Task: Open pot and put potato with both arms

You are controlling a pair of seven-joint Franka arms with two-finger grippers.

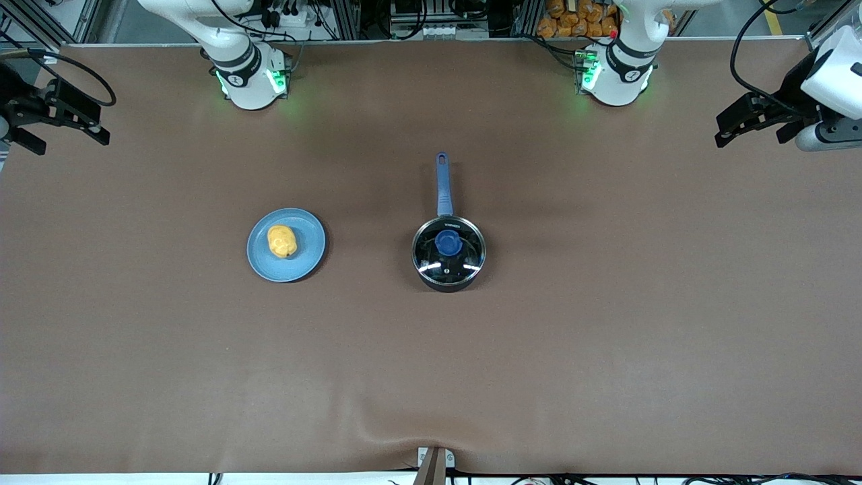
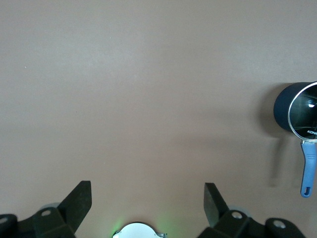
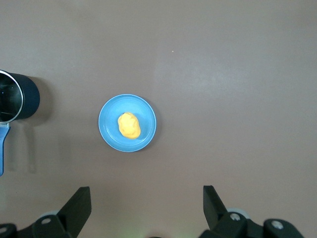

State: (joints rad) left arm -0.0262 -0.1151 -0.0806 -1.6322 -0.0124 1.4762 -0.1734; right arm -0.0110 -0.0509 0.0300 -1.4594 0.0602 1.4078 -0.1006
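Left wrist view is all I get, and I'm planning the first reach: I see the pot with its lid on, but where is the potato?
Observer: The potato lies on a blue plate, beside the pot, toward the right arm's end of the table.
Operator: Is the right gripper near it?
Observer: No. The right gripper hangs open over the right arm's end of the table, apart from the plate.
Operator: Which way does the pot's handle point?
Observer: The handle points toward the robots' bases, away from the front camera.
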